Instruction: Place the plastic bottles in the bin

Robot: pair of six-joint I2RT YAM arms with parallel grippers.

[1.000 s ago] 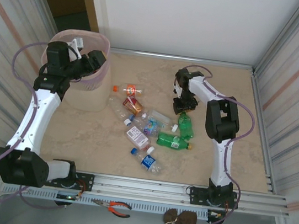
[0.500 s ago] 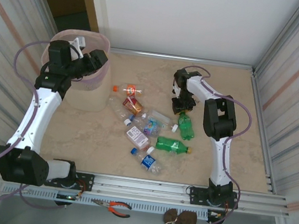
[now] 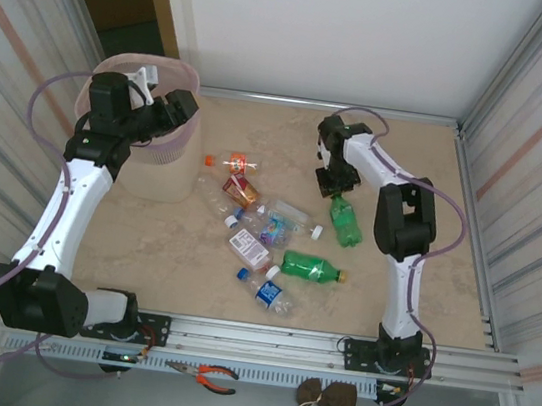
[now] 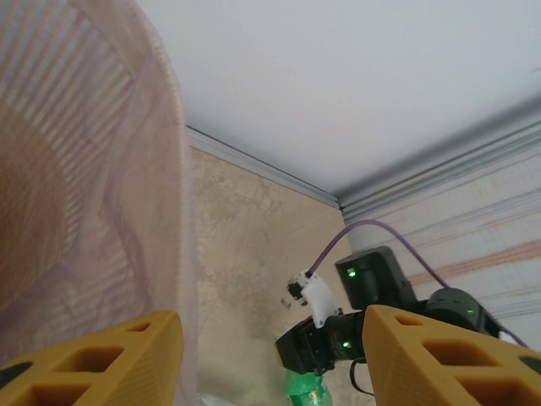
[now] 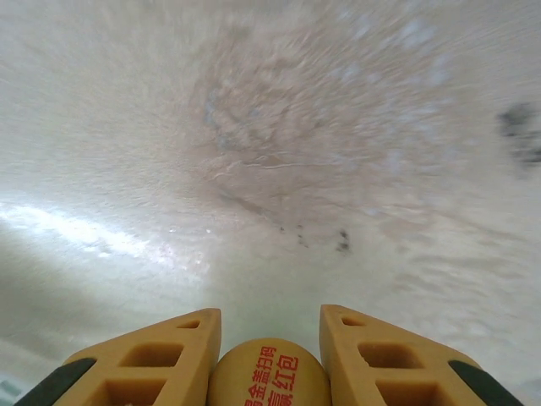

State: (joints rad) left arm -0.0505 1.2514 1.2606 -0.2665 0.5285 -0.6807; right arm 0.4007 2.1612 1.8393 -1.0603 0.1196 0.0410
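From above, the pale pink bin is seen at the far left of the worktop, with the left arm bent over its rim. In the left wrist view, the left gripper is shown beside the bin's wall, jaws spread with nothing between them. A heap of plastic bottles is seen lying mid-worktop. A green bottle is held by its top in the right gripper. Up close, its orange cap with red writing is pinched tight.
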